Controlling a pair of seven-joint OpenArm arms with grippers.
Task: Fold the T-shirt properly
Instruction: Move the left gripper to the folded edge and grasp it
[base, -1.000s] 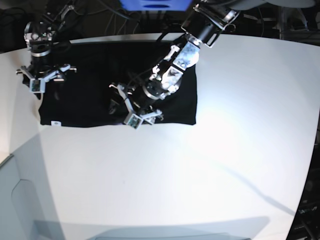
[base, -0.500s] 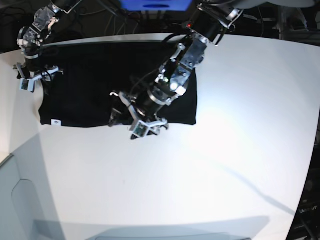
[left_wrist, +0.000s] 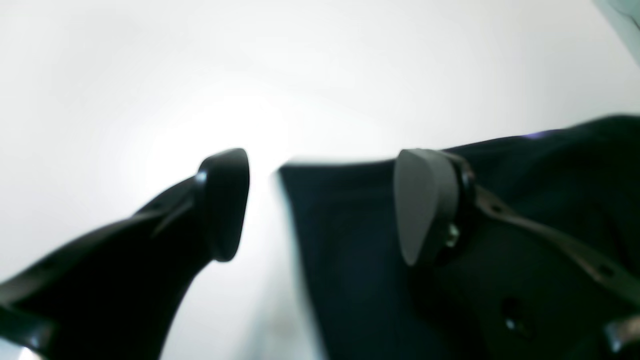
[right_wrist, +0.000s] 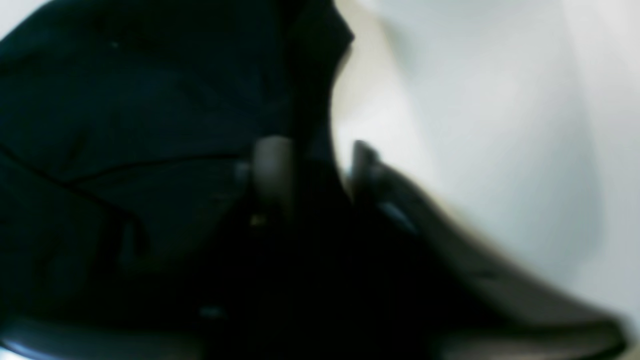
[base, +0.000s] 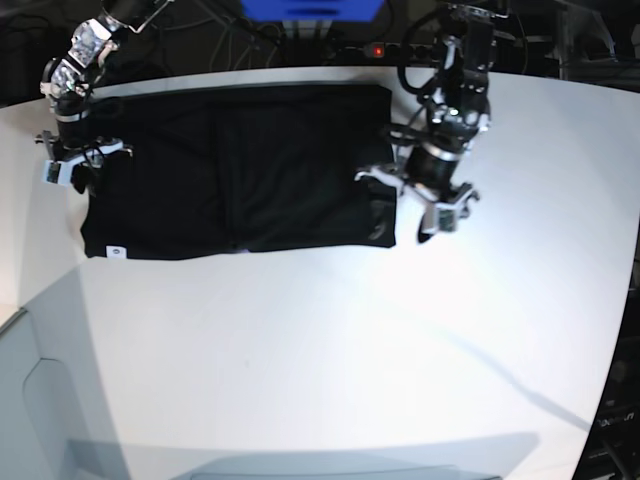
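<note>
The left hand (base: 413, 207) hangs at the shirt's 3 o'clock edge with its fingers (left_wrist: 425, 205) spread wide, one over the white worktop (base: 330, 350), one over black cloth; the edge lies between them, ungripped. The right hand (base: 68, 168) sits at the 9 o'clock edge with its fingers (right_wrist: 272, 170) drawn close together around a fold of cloth; that view is too blurred to tell whether they pinch it.

The shirt (base: 240, 170) lies flat as a dark rectangle toward the worktop's 12 o'clock side, its long axis running 9 to 3 o'clock. A vertical crease crosses its middle, and a small white tag (base: 113, 250) shows at its 7 o'clock corner.

The worktop is plain white and glossy. Behind it, at 12 o'clock, are dark cables and a blue object (base: 310, 8).
</note>
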